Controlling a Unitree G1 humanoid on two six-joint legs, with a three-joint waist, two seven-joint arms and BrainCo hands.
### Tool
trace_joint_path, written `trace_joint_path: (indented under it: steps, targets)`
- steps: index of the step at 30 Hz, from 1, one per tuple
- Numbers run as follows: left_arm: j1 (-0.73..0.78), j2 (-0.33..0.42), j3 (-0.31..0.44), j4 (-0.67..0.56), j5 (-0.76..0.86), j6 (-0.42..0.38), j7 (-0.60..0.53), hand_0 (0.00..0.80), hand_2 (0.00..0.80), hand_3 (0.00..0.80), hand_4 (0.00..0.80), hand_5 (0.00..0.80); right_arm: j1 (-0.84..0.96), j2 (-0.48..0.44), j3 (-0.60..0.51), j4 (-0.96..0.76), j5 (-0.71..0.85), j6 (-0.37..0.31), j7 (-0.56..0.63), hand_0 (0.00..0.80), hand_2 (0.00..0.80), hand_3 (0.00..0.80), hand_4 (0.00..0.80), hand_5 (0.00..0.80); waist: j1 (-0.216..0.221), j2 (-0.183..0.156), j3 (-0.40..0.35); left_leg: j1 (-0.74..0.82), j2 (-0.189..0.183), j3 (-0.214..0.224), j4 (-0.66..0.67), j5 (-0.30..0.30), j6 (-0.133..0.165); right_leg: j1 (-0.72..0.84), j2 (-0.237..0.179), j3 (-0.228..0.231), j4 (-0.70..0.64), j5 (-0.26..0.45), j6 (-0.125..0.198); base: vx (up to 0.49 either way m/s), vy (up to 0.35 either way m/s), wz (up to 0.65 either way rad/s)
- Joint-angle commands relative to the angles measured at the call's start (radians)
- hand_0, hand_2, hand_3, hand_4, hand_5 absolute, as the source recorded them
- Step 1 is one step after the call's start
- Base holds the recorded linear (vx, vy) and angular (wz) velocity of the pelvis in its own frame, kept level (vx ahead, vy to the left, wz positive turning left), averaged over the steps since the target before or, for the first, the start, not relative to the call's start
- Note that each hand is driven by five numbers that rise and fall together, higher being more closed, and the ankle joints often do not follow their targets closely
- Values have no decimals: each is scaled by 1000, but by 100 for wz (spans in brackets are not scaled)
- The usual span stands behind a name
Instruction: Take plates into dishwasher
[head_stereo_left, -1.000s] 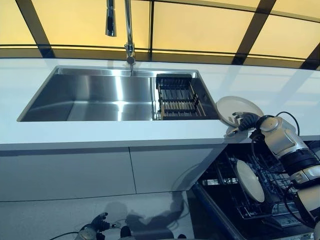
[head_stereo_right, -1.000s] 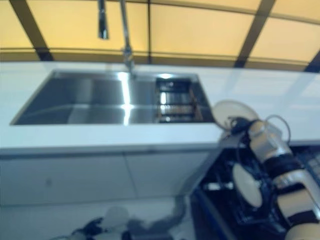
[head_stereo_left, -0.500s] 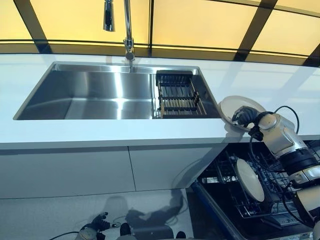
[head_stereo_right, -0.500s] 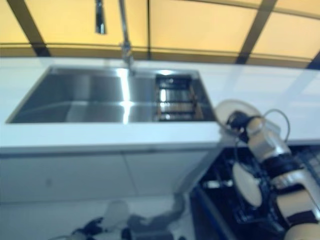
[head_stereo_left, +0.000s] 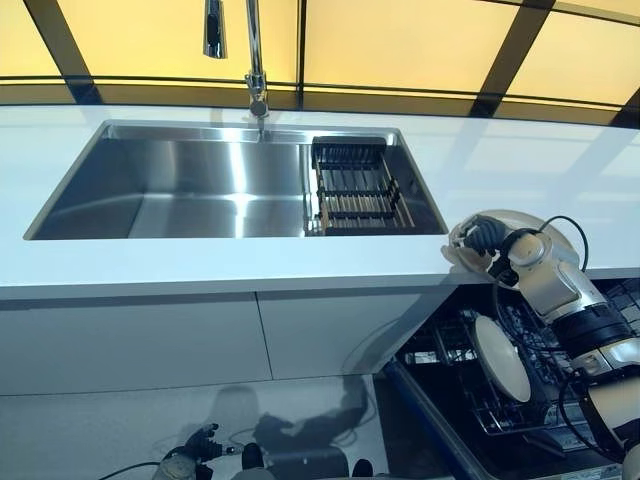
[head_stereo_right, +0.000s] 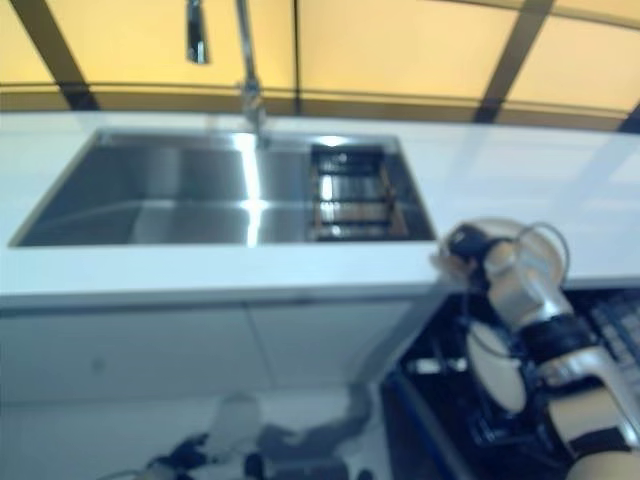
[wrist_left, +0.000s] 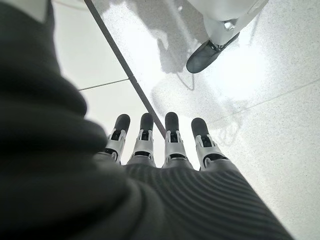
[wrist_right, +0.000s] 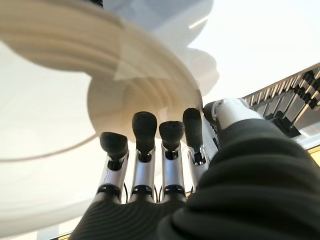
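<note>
The plate (head_stereo_left: 520, 232), stiff, smooth and breakable, is gripped at its near rim by the right robot hand (head_stereo_left: 484, 236) over the table (head_stereo_left: 300, 262) edge; a firm rim hold is judged safest.

The left robot hand (wrist_left: 165, 145) hangs relaxed, holding nothing.

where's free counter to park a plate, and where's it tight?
Free: the white counter strip in front of the sink, and the stretch right of it behind the plate in the right hand. Tight: dishwasher rack, one plate already standing there.
</note>
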Motion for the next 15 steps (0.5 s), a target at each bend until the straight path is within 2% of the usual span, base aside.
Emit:
trace_joint_path:
  steps: [1,8,10,12,14,15]
  targets:
    - [-58,8,2,-5,55,-13,6,0,0,0,0,0,-9,-12,-24,-37,-53,-25,-23,800,800,800,800,800,20,-20,14,78,-37,12,13,-118,37,-34,-12,47,76,-43,18,0,0,0]
    - [-55,7,4,-3,58,-15,7,0,0,0,0,0,-2,-15,-26,-24,-65,-34,-20,797,797,797,797,797,22,-21,10,78,-37,11,11,-118,37,-33,-11,47,74,-42,19,0,0,0]
    - [-55,8,3,-5,57,-12,7,0,0,0,0,0,-5,-17,-26,-23,-67,-32,-24,687,687,687,687,687,23,-21,12,79,-38,10,11,-118,37,-32,-10,46,73,-42,19,0,0,0]
    - [-55,10,3,-5,57,-12,5,0,0,0,0,0,-7,-22,-25,-21,-67,-34,-22,637,637,637,637,637,23,-21,12,80,-38,11,11,-118,37,-32,-10,45,73,-42,19,0,0,0]
    - [-53,11,3,-4,59,-14,4,0,0,0,0,0,-12,-27,-26,-20,-68,-38,-22,540,540,540,540,540,24,-21,11,79,-38,10,10,-118,37,-31,-10,45,72,-41,19,0,0,0]
    - [-52,11,2,-4,58,-14,5,0,0,0,0,0,-14,-28,-25,-19,-70,-41,-20,442,442,442,442,442,24,-21,11,79,-38,10,10,-118,37,-31,-10,45,72,-41,19,0,0,0]
